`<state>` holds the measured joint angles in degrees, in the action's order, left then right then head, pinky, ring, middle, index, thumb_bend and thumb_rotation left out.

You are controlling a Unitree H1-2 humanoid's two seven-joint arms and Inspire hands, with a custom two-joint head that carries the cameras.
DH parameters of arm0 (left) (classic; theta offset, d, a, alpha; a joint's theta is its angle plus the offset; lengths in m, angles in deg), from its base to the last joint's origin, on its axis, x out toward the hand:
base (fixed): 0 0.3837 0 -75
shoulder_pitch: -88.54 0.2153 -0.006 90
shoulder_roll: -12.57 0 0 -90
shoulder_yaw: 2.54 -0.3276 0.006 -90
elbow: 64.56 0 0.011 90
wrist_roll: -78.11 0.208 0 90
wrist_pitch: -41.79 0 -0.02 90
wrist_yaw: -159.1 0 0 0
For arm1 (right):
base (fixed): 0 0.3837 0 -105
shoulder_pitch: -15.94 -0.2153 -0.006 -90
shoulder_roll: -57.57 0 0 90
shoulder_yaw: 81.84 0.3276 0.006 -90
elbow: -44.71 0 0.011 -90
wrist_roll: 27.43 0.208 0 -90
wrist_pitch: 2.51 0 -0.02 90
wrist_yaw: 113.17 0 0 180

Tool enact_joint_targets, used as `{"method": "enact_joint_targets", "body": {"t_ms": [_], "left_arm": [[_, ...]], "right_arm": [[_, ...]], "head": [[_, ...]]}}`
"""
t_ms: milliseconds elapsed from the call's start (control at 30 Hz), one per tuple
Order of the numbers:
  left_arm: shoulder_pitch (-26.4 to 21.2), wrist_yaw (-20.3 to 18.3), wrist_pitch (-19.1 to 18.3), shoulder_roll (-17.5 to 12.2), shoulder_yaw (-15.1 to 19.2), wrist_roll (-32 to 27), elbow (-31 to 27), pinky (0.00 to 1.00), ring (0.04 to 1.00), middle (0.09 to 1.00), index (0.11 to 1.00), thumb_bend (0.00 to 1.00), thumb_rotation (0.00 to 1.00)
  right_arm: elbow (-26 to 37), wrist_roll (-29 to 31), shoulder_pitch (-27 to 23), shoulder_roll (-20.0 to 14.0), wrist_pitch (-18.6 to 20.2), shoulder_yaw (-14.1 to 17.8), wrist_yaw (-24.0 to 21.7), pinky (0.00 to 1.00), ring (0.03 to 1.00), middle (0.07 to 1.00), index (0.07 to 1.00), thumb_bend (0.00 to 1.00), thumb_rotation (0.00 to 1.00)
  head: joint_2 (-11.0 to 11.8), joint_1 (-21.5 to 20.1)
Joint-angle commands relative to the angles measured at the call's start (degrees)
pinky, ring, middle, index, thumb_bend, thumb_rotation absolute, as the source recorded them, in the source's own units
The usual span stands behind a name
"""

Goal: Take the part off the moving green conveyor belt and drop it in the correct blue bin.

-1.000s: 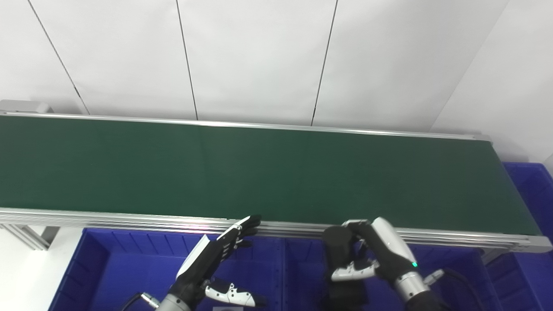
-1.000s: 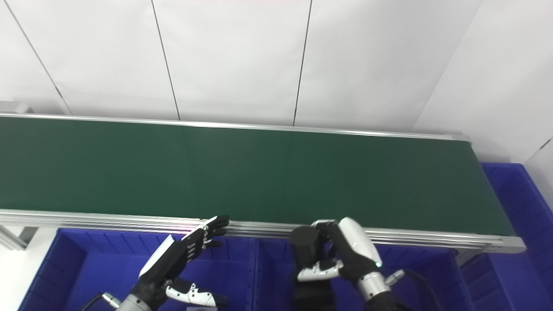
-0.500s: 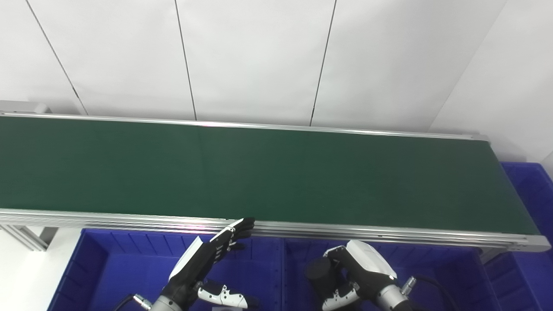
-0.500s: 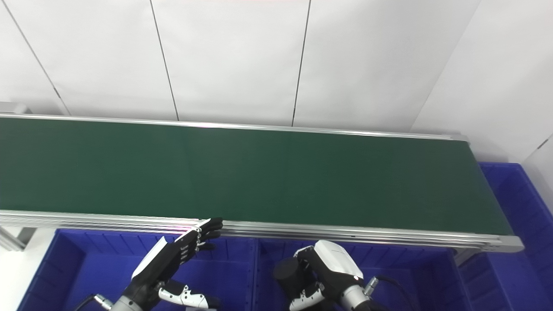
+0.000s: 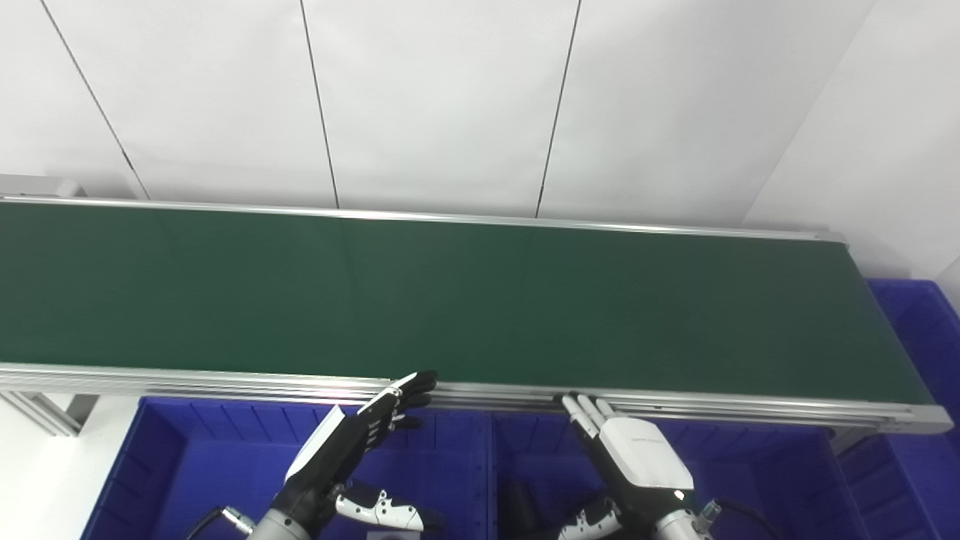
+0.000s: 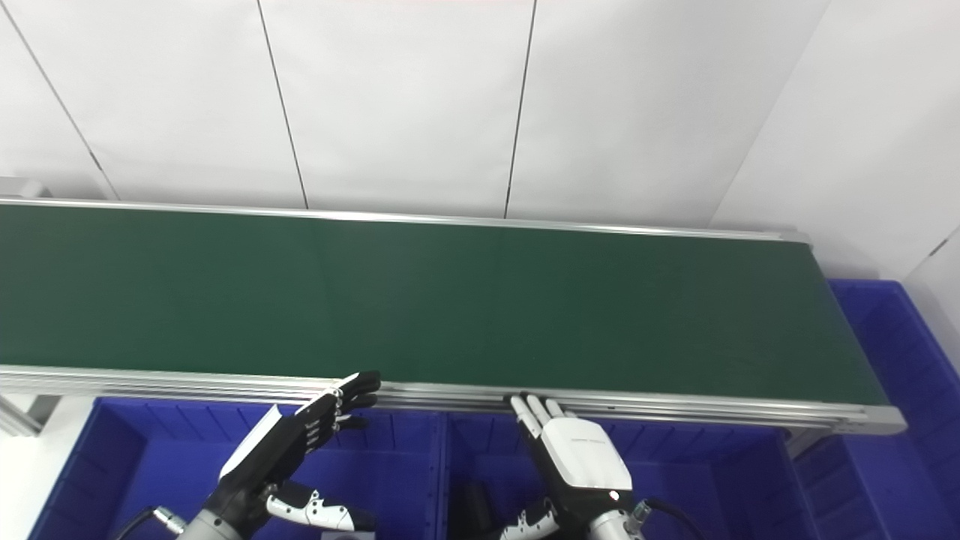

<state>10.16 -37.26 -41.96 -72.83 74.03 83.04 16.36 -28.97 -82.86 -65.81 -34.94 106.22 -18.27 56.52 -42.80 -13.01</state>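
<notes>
The green conveyor belt [image 5: 480, 300] runs across the view with nothing on it. My right hand [image 5: 634, 461] is open and flat, fingers stretched toward the belt's front rail, over the middle blue bin [image 5: 750, 480]. A dark cylindrical part [image 5: 519, 506] lies in that bin, just left of and below the hand, mostly in shadow. My left hand [image 5: 352, 450] is open and empty, fingers pointing up toward the rail, over the left blue bin [image 5: 195, 465].
The belt's aluminium front rail [image 5: 225, 381] sits just above both bins. Another blue bin [image 5: 919, 322] stands past the belt's right end. A white panelled wall is behind. White floor shows at the bottom left.
My right hand came down from the rail into the middle bin with the dark part, then opened and let it go; the part now lies in the bin. The left hand barely moved.
</notes>
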Motion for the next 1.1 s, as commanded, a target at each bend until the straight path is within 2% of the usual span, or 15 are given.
{"method": "enact_joint_targets", "body": {"t_ms": [0, 133, 267, 367, 467, 633, 733, 800, 933, 1067], "left_arm": [[-0.2, -0.1, 1.0, -0.6, 0.3, -0.7, -1.8, 0.81, 0.897, 0.923, 0.907, 0.81, 0.08], [0.1, -0.1, 1.1, -0.9, 0.3, -0.8, -1.9, 0.81, 0.898, 0.924, 0.906, 0.81, 0.09], [0.3, 0.1, 2.0, -1.1, 0.2, -0.5, -1.7, 0.81, 0.895, 0.922, 0.908, 0.81, 0.09], [0.5, 0.3, 1.8, -1.0, 0.0, -0.4, -1.9, 0.81, 0.895, 0.923, 0.911, 0.81, 0.09], [0.8, 0.4, 1.5, -0.6, 0.0, -0.4, -2.2, 0.81, 0.9, 0.927, 0.913, 0.81, 0.1], [0.9, 1.4, 1.7, 0.3, -0.1, 0.6, -2.3, 0.8, 0.9, 0.929, 0.908, 0.8, 0.1], [0.9, 1.5, 1.8, 0.6, -0.1, 0.8, -2.1, 0.81, 0.902, 0.933, 0.911, 0.8, 0.1], [0.9, 1.7, 1.9, 0.9, 0.0, 0.9, -1.9, 0.8, 0.903, 0.933, 0.915, 0.79, 0.1], [0.9, 2.2, 2.0, 1.4, 0.1, 1.1, -1.5, 0.8, 0.905, 0.936, 0.915, 0.8, 0.1], [1.0, 2.2, 1.7, 1.6, 0.4, 0.0, -1.6, 0.81, 0.911, 0.939, 0.916, 0.8, 0.09]], "right_arm": [[3.0, 0.3, 0.3, 0.9, -2.7, 1.2, 2.5, 0.98, 1.0, 1.0, 1.0, 0.92, 0.27], [5.1, 7.5, 2.6, 3.3, -3.7, 4.2, 3.2, 1.0, 1.0, 1.0, 1.0, 0.91, 0.27], [6.3, 18.9, 4.7, 5.5, -6.8, 8.1, 3.5, 0.88, 1.0, 1.0, 1.0, 0.92, 0.29], [7.3, 27.2, 6.4, 6.6, -9.4, 10.6, 3.4, 0.83, 1.0, 1.0, 1.0, 0.93, 0.32], [8.2, 32.9, 8.0, 7.6, -10.7, 12.4, 3.5, 0.86, 0.975, 1.0, 1.0, 0.96, 0.36], [8.4, 40.3, 9.3, 8.5, -12.7, 14.5, 2.9, 0.93, 0.975, 0.999, 1.0, 0.94, 0.35], [7.7, 42.1, 9.4, 8.4, -13.2, 14.8, 2.7, 0.93, 0.965, 0.987, 1.0, 0.93, 0.35], [7.3, 40.8, 9.3, 8.0, -13.2, 14.4, 2.9, 0.89, 0.938, 0.97, 1.0, 0.93, 0.37], [6.5, 39.7, 9.1, 8.0, -13.2, 13.9, 3.1, 0.87, 0.916, 0.953, 1.0, 0.93, 0.35], [6.3, 39.2, 9.0, 8.4, -13.0, 14.0, 3.5, 0.85, 0.907, 0.947, 1.0, 0.93, 0.33]], "head": [[-0.1, 0.3], [0.0, 0.8], [0.1, 1.4], [0.0, 3.2], [-0.1, 4.4], [0.2, 5.9], [0.7, 6.5], [1.0, 6.7], [1.6, 6.9], [1.1, 7.0]]}}
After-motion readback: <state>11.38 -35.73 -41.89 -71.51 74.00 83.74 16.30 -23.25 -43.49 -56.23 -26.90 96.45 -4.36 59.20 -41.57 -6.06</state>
